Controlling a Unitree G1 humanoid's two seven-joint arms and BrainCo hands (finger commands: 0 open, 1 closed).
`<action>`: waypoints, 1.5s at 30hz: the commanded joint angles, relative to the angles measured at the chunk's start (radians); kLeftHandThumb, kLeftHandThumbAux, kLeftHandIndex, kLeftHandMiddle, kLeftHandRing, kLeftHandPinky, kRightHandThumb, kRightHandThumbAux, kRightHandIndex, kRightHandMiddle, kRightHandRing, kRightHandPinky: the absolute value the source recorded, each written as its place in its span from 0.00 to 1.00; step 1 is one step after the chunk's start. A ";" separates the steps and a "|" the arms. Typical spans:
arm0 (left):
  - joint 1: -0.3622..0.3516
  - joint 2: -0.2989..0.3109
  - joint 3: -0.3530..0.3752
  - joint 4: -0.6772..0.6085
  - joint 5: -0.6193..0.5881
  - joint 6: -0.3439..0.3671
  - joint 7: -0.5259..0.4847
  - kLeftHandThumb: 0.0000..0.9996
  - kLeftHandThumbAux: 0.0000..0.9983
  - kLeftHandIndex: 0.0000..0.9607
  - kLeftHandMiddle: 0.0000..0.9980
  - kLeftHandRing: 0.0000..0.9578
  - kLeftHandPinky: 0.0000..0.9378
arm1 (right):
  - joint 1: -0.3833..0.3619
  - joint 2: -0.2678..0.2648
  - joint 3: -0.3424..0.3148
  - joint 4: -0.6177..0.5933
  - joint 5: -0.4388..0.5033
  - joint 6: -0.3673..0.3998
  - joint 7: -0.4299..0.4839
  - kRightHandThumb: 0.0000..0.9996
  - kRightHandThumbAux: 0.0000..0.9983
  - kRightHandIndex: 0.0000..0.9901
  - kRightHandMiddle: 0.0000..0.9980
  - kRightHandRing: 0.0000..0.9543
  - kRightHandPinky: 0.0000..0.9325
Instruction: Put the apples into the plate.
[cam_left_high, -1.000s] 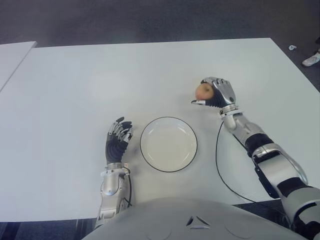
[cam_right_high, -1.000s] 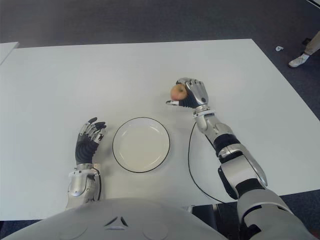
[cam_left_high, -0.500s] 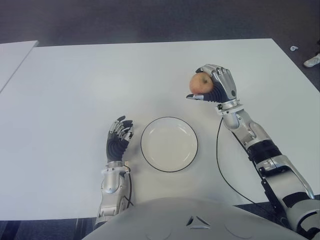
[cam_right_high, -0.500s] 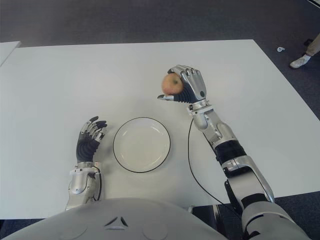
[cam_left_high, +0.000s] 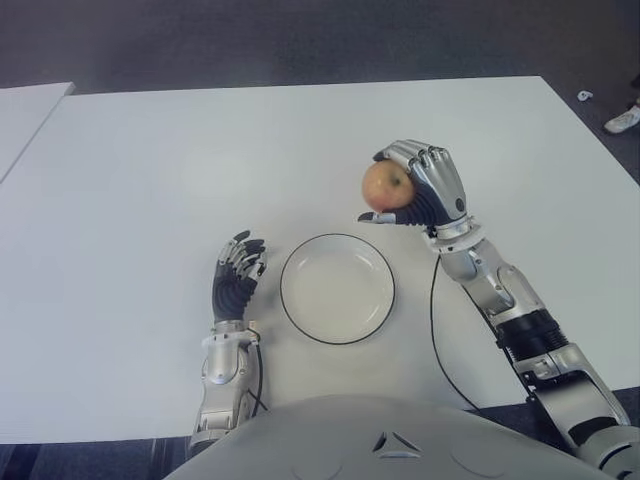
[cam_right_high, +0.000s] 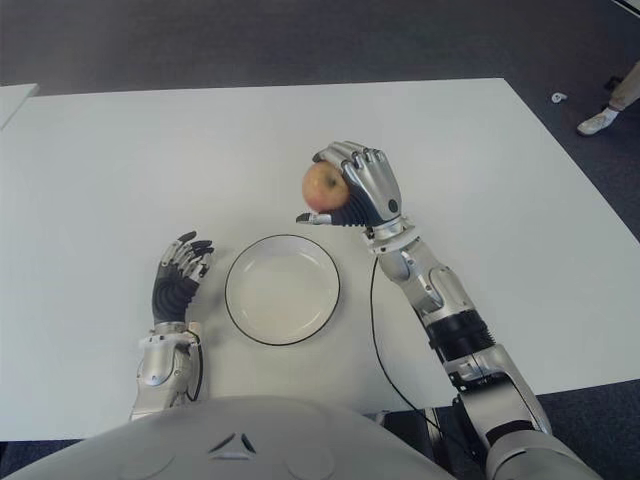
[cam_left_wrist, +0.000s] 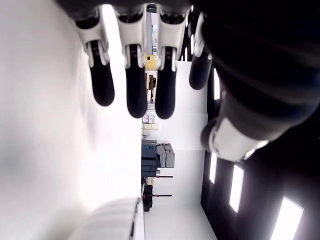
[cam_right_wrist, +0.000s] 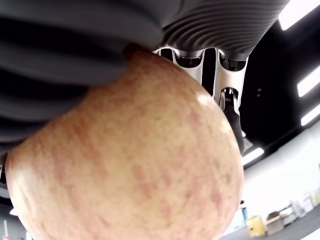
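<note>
My right hand (cam_left_high: 415, 188) is shut on a yellow-red apple (cam_left_high: 386, 185) and holds it in the air, just beyond the far right rim of the white plate (cam_left_high: 337, 289). In the right wrist view the apple (cam_right_wrist: 130, 160) fills most of the picture, with fingers (cam_right_wrist: 215, 65) curled over it. The round, dark-rimmed plate stands on the white table (cam_left_high: 150, 180) and has nothing in it. My left hand (cam_left_high: 237, 277) shows left of the plate with its fingers relaxed and holding nothing.
A thin black cable (cam_left_high: 437, 330) runs along the table by my right forearm. A second white table (cam_left_high: 25, 110) shows at the far left. Dark floor lies beyond the far table edge, with a person's shoe (cam_left_high: 622, 120) at the right.
My right hand has lifted the apple off the table and carried it left and nearer, toward the plate's far right rim. The left hand has not moved.
</note>
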 joint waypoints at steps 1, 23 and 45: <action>0.021 -0.019 -0.003 0.035 0.005 0.051 0.011 0.43 0.72 0.24 0.35 0.36 0.36 | 0.057 0.016 0.025 -0.045 -0.024 -0.016 0.028 0.86 0.67 0.41 0.54 0.91 0.91; 0.032 -0.025 -0.021 0.016 0.035 0.052 0.029 0.43 0.72 0.25 0.34 0.35 0.35 | 0.144 0.068 0.148 -0.005 -0.110 -0.097 0.033 0.85 0.68 0.40 0.53 0.87 0.88; 0.048 -0.038 -0.047 0.002 0.047 0.052 0.045 0.42 0.74 0.25 0.35 0.36 0.37 | 0.135 0.104 0.200 0.072 -0.105 -0.113 0.074 0.85 0.68 0.40 0.53 0.87 0.88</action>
